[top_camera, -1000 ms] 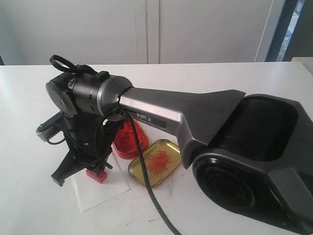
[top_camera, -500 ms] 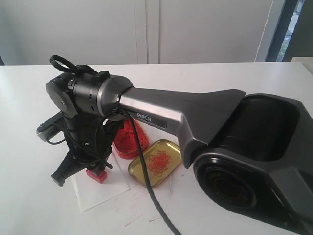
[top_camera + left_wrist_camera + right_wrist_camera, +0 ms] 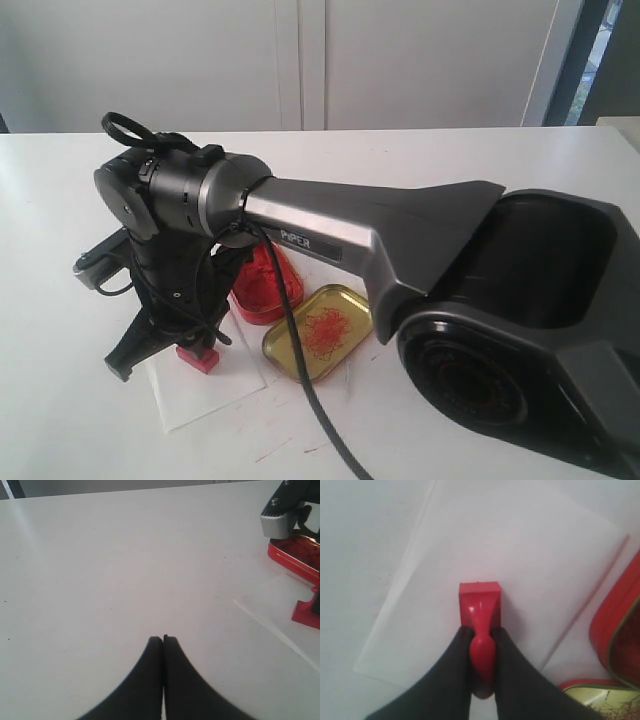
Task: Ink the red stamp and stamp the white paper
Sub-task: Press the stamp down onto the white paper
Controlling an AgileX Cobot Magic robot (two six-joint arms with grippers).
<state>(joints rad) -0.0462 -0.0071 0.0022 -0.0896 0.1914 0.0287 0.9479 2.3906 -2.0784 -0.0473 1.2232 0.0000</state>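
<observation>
**Stamp set down on paper in right gripper's clasp**

The left gripper (image 3: 163,640) hangs over bare worktop (image 3: 125,555) with its black fingers pressed together and nothing between them, well apart from the other things. Reaching across to the left of the exterior view, the right gripper (image 3: 192,345) points down, its fingers clenched on the round knob of the stamp (image 3: 198,358). The right wrist view shows that grip close up: the two dark fingertips (image 3: 457,645) pinch the knob from both sides while the stamp's square base sits on the paper (image 3: 520,555), inside its edges. The paper lies flat on the worktop. Just beside it to the right stands the red tin (image 3: 262,285), partly hidden behind the arm. Next comes the gold lid (image 3: 318,335), smeared with red and touching the tin. The arm's dark base fills the right of the view.
</observation>
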